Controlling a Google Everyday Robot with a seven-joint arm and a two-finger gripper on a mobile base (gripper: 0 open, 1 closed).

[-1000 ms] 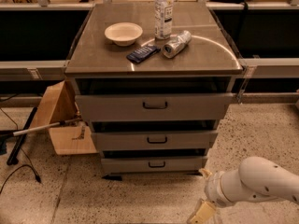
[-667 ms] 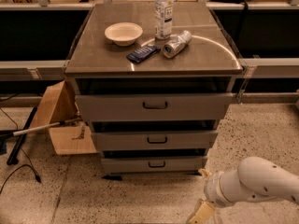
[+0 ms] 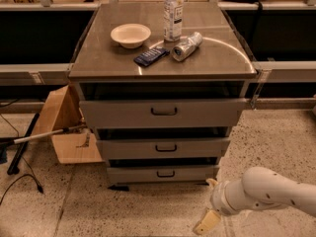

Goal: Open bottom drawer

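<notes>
Change check against the two preceding looks: slight. Arm [image 3: 269, 191] and claw [image 3: 210, 204] have moved down a little, still low at the right of the cabinet [image 3: 249, 102], just above the floor [image 3: 276, 142]. All drawer fronts unchanged, and nothing on the surface [image 3: 113, 63] has shifted.

Meaning for the task: no progress logged. The bottom drawer [image 3: 133, 174] is the lowest, narrowest front, directly under the middle drawer [image 3: 123, 148] and close to the floor. Its handle [image 3: 165, 173] is untouched. Judged to be at the approach stage, pull not yet begun.

Claw state: two tan tips show, standing apart, nothing between them. The upper tip lies near the lower right corner of the bottom drawer's front. The claw as a whole is right of and below the handle, clear of it. The next move probably needs a shift leftward and slightly up to bring the handle between the tips.

Count:
- drawers: 3 (top drawer [image 3: 113, 113], middle, bottom), each with 1 black loop handle, so 3 handles
- bowl [image 3: 130, 35]: 1, upright
- bottle [image 3: 173, 14]: 1, standing
- can [image 3: 187, 46]: 1, lying on its side
- dark packet [image 3: 151, 56]: 1, flat, just left of the can
- cardboard box [image 3: 61, 127]: 1, on the floor left of the cabinet
- arm: 1; claw: 1
</notes>
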